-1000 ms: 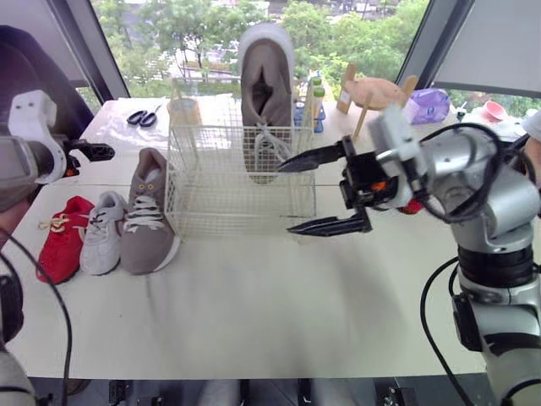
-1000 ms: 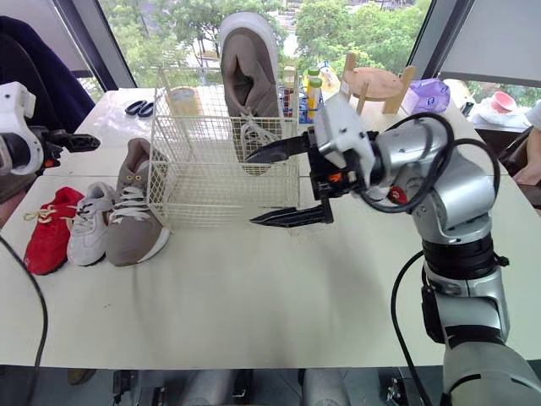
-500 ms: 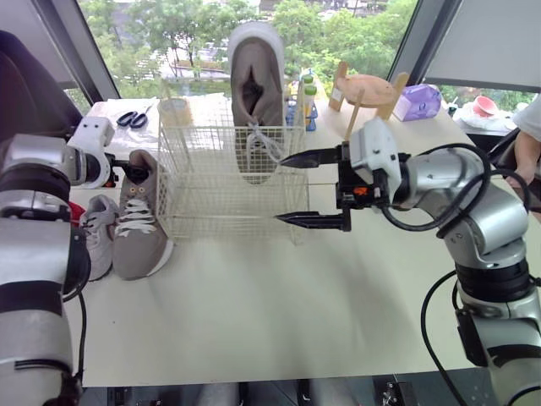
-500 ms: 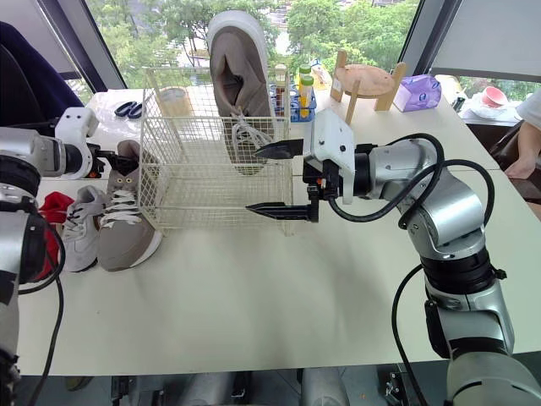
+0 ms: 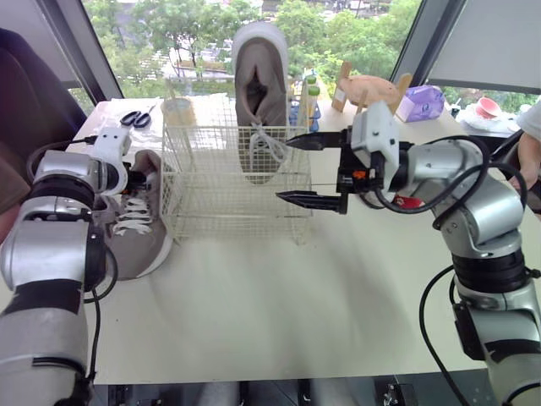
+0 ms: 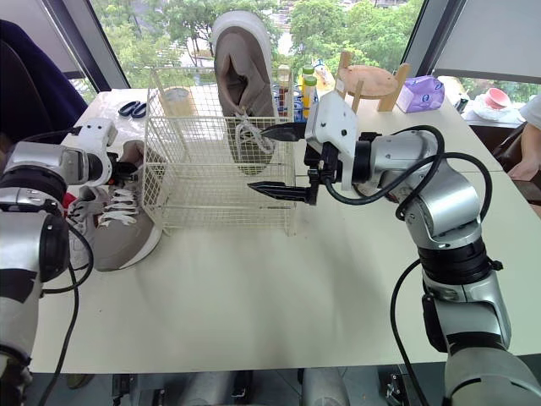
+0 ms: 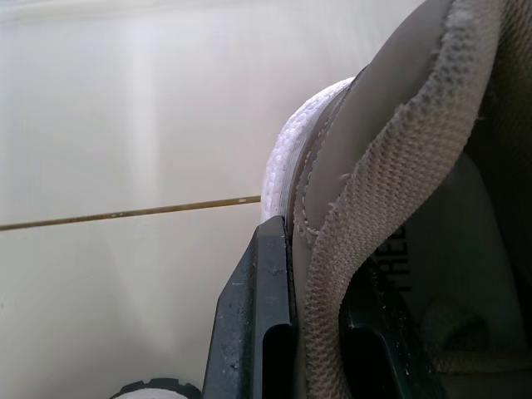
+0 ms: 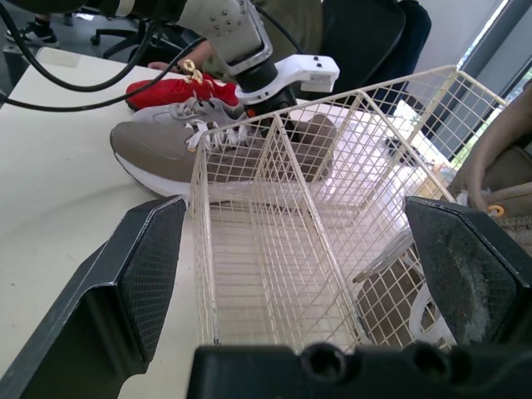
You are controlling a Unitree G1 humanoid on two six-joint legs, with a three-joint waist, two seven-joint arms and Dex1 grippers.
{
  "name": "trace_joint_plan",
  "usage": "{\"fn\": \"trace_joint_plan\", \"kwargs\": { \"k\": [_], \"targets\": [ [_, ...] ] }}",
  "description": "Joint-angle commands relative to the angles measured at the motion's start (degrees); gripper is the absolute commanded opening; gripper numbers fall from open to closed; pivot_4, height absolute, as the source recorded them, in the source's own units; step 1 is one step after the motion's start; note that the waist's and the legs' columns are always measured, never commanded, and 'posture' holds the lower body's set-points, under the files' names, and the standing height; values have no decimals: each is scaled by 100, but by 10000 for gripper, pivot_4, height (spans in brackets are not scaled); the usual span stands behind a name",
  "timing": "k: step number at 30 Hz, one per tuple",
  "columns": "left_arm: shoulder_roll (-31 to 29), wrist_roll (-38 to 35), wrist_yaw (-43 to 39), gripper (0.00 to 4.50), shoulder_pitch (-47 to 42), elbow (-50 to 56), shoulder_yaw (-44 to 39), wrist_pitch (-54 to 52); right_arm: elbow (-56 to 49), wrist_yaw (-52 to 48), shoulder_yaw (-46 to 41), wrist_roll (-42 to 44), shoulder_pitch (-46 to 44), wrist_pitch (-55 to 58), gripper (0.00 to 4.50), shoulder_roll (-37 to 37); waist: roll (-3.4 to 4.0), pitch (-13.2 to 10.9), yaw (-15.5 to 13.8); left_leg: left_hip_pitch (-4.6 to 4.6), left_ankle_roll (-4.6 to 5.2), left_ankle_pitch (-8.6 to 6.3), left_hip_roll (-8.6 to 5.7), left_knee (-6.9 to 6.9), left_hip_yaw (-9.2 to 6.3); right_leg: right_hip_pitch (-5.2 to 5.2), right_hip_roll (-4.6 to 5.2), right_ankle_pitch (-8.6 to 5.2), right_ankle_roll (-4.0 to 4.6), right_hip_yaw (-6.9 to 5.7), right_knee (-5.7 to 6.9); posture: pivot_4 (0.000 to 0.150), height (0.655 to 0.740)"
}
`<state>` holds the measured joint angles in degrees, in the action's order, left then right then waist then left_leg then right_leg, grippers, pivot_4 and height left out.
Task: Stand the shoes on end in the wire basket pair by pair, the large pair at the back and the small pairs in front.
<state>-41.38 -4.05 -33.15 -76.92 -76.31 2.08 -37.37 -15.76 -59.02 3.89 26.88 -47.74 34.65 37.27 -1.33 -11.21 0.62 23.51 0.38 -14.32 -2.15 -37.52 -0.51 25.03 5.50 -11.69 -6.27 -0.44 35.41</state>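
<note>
One large taupe shoe [image 5: 260,101] stands on end at the back of the wire basket [image 5: 211,207]. Its mate [image 5: 139,228] lies flat on the table just left of the basket. My left gripper [image 5: 135,179] is shut on that shoe's heel collar [image 7: 374,191], one finger [image 7: 258,332] outside and one inside. A small white shoe [image 8: 166,112] and a small red shoe [image 8: 179,90] lie further left, partly hidden by my left arm. My right gripper [image 5: 287,169] hovers open at the basket's right end, holding nothing.
Behind the basket are scissors [image 5: 135,118], a pale cup [image 5: 177,110], bottles [image 5: 308,93], a wooden stand [image 5: 372,89] and a purple pack [image 5: 420,101]. A person's arm [image 5: 532,127] shows at the far right. The table's near half [image 5: 279,304] is bare.
My left arm came in from the far left to the lying taupe shoe, and its fingers closed on the heel. The right gripper drew closer to the basket's end, staying open.
</note>
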Motion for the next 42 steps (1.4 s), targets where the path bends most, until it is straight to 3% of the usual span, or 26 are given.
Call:
{"fn": "trace_joint_plan", "kwargs": {
  "k": [1,4,7,13,18,21,25,34,42],
  "targets": [
    [-632,-166,309,1211,-1029,450,-571,-79,-271,93,-303,231,46,130,45000,120,-33,-17,5,3,0,0,1,-1,-1,4,0,0,0,0,1,1500,7400],
    [-953,-177,555,1211,-1648,1005,-847,68,-260,16,-369,351,89,189,45000,204,-61,-13,13,111,-1,0,4,-60,-25,98,-10,4,-4,-9,69,1500,7400],
    [-1043,-295,861,1211,-1852,2097,-1198,783,6,-164,-330,351,-62,95,45000,298,-61,-13,12,133,-1,0,-3,-60,-6,129,13,8,-11,-5,69,1500,7400],
    [-101,-1142,1497,1211,-1474,4267,-2238,2105,475,-273,-336,284,-427,-39,45000,326,-59,-11,-80,125,2,-3,-10,-70,3,121,31,11,-17,-6,62,1500,7400],
    [915,-785,1719,1211,-407,5876,-1690,3043,482,-175,-452,454,-592,142,45000,300,-59,-10,-138,92,1,-2,-11,-71,8,89,31,12,-15,-2,67,1500,7400],
    [1488,-846,2096,1211,-225,5954,-1722,3405,394,-245,-348,453,-587,199,45000,361,-60,-10,-132,92,2,-2,-10,-72,9,88,29,13,-15,-1,67,1500,7400],
    [1658,-478,2343,1211,-250,5379,-1576,4246,468,-246,-290,366,-671,199,45000,381,-60,-10,-41,93,3,-2,-7,-68,21,99,19,13,-14,5,70,1500,7400],
    [1970,-434,2584,1211,-331,4044,-1533,5272,236,-42,-421,455,-624,388,45000,431,-60,-10,-13,93,8,-4,-4,-68,21,99,19,13,-15,5,68,1500,7400],
    [2316,-473,2632,1211,1488,5070,-1356,4620,-24,173,-578,619,-443,532,45000,461,-56,-6,-8,87,10,-5,-3,-69,20,91,21,13,-15,6,70,1500,7400]
  ]
}}
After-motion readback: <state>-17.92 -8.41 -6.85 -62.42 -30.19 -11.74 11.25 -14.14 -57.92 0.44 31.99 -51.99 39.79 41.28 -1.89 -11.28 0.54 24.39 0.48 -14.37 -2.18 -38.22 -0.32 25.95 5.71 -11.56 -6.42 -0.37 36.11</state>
